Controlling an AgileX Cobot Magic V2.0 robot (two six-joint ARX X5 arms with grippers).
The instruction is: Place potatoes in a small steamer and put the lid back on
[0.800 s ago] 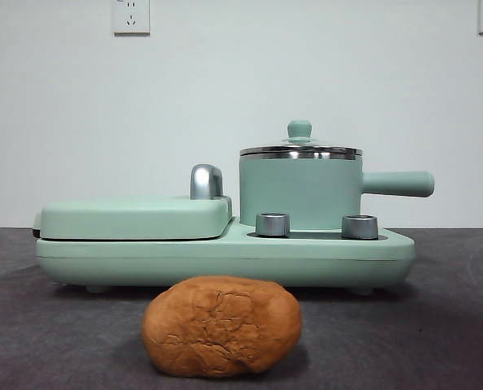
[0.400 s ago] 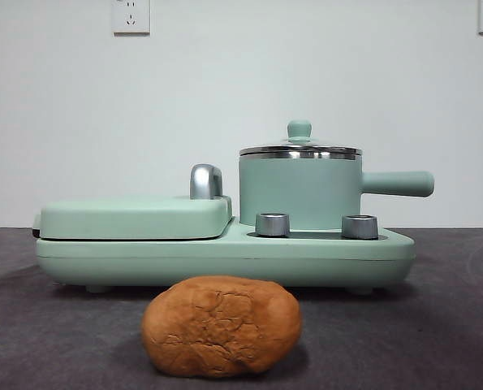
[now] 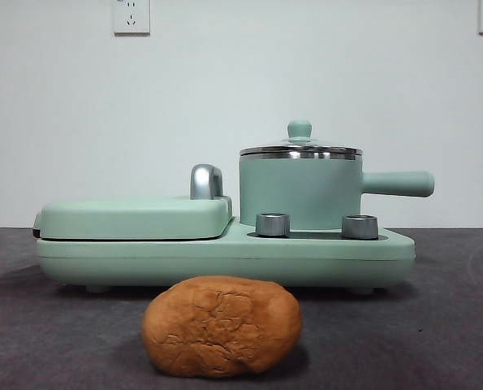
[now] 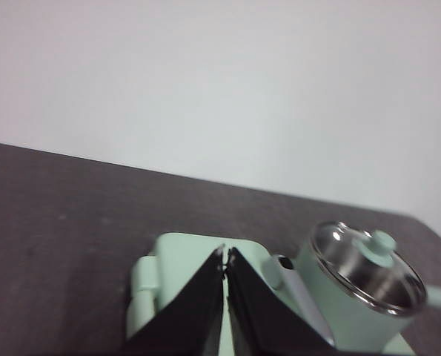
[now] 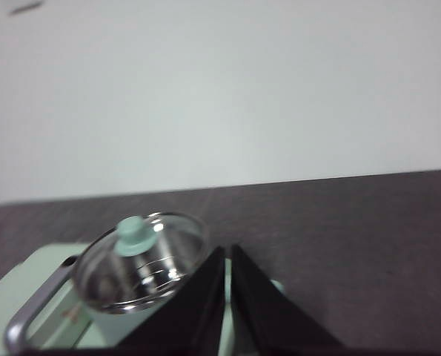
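Orange-brown potato lies on the table, near side of the lidded steamer. I see both grippers, left and right, with jaws clenched empty.

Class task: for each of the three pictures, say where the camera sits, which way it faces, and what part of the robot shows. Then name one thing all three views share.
Front view: low at table height, facing level across the potato to the small steamer; no robot part shows.
Left wrist view: above the table, facing roughly level past the left gripper, shut.
Right wrist view: likewise, past the shut right gripper.
Shared: the lid, on the small steamer.
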